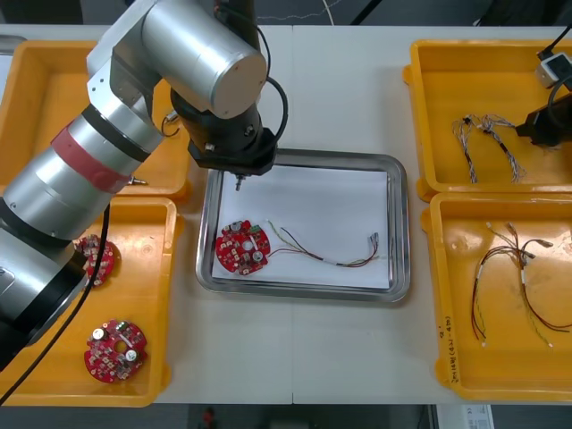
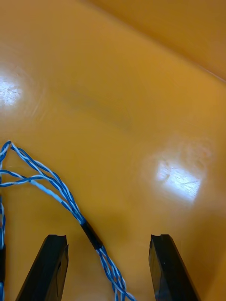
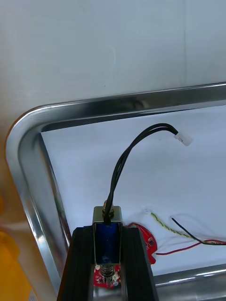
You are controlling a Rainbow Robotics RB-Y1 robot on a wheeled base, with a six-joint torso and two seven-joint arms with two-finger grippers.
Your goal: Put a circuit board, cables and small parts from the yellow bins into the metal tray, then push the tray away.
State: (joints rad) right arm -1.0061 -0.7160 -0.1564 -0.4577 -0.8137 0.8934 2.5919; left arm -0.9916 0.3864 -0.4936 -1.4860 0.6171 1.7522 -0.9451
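Over the far left corner of the tray (image 3: 28, 188), the left gripper (image 3: 107, 229) hangs with its fingers clamped on a small metal part (image 3: 100, 215) that trails a black lead (image 3: 123, 160). A red board (image 1: 242, 247) and a red-and-yellow cable (image 1: 326, 255) lie inside the tray. The right gripper (image 2: 108, 239), fingers wide apart, straddles a blue-and-white cable (image 2: 56, 183) in the far right bin (image 1: 429, 116).

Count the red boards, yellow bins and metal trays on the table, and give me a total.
Red boards: 3
Yellow bins: 4
Metal tray: 1
Total: 8
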